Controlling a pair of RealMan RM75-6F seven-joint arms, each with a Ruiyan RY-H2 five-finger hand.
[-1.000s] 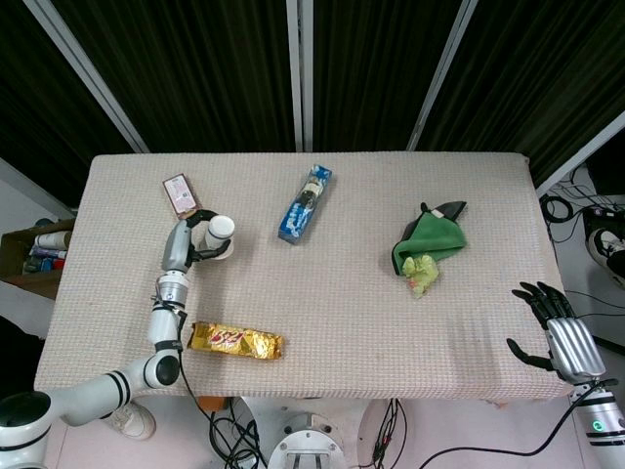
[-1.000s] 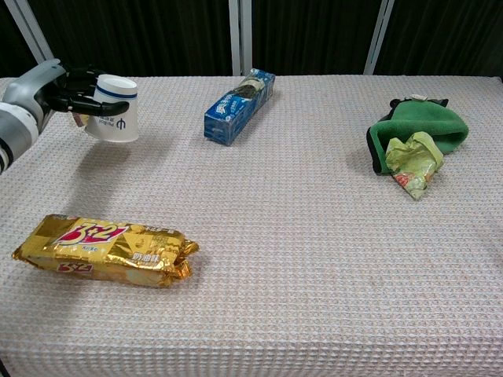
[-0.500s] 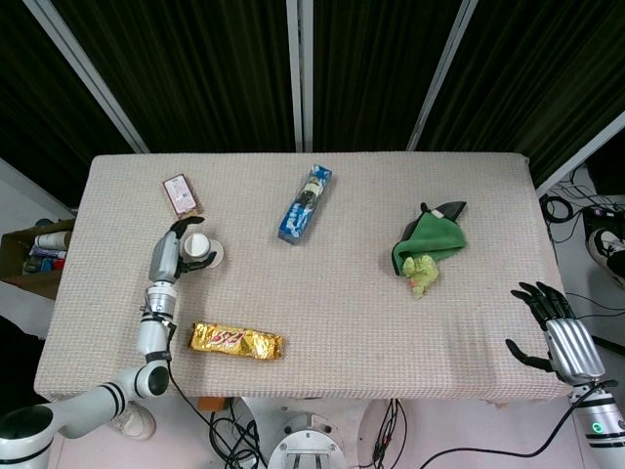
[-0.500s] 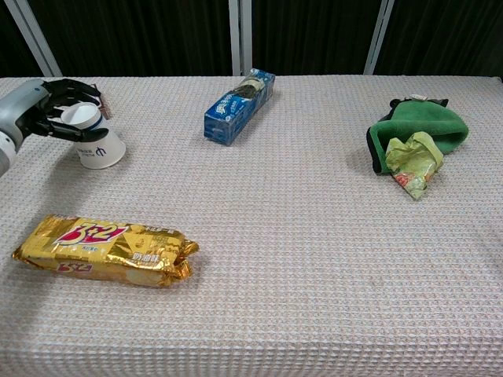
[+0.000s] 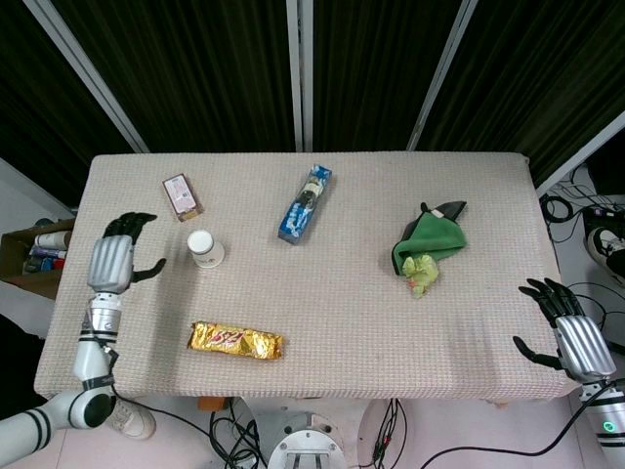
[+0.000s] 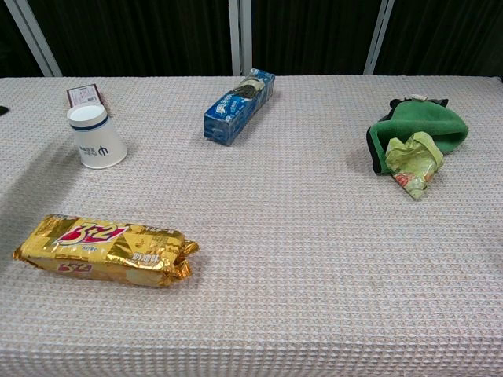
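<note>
A white paper cup (image 5: 205,248) (image 6: 96,136) stands upside down on the table's left side, free of any hand. My left hand (image 5: 115,262) hovers open to the left of the cup, fingers spread, holding nothing; the chest view does not show it. My right hand (image 5: 571,330) hangs open off the table's front right corner, empty. A gold snack packet (image 5: 235,340) (image 6: 106,250) lies in front of the cup.
A small brown packet (image 5: 182,195) (image 6: 83,96) lies behind the cup. A blue biscuit pack (image 5: 305,203) (image 6: 239,106) lies at the back centre. A green cloth (image 5: 430,237) (image 6: 428,130) with a crumpled yellow-green wrapper (image 5: 421,274) (image 6: 412,162) sits at the right. The beige woven table (image 5: 342,313) fills both views.
My left hand set the paper cup down upside down, let go of it and drew back to the left, out of the chest view. The right hand barely shifted.
</note>
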